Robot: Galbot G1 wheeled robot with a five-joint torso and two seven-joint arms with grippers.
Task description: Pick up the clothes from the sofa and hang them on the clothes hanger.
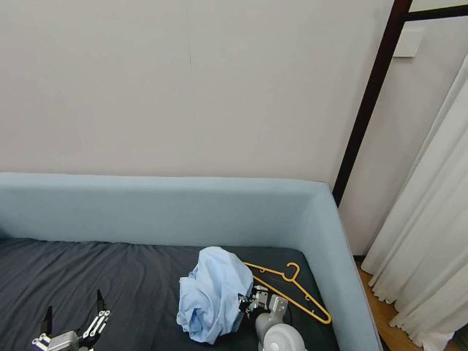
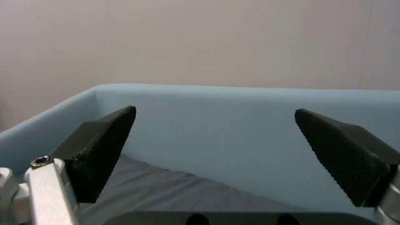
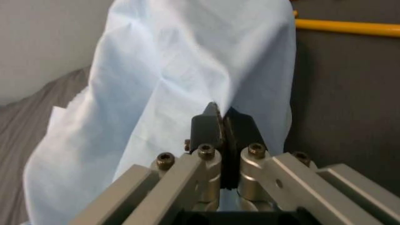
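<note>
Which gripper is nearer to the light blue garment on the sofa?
Right. The right gripper is shut on the light blue garment; the left gripper hangs open over the dark seat, apart to its left.

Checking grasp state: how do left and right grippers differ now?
Left gripper is open and empty; right gripper is shut on the blue shirt. Left gripper hangs over bare dark cushion; right gripper sits by the orange hanger. Only the right gripper is low over the sofa.
</note>
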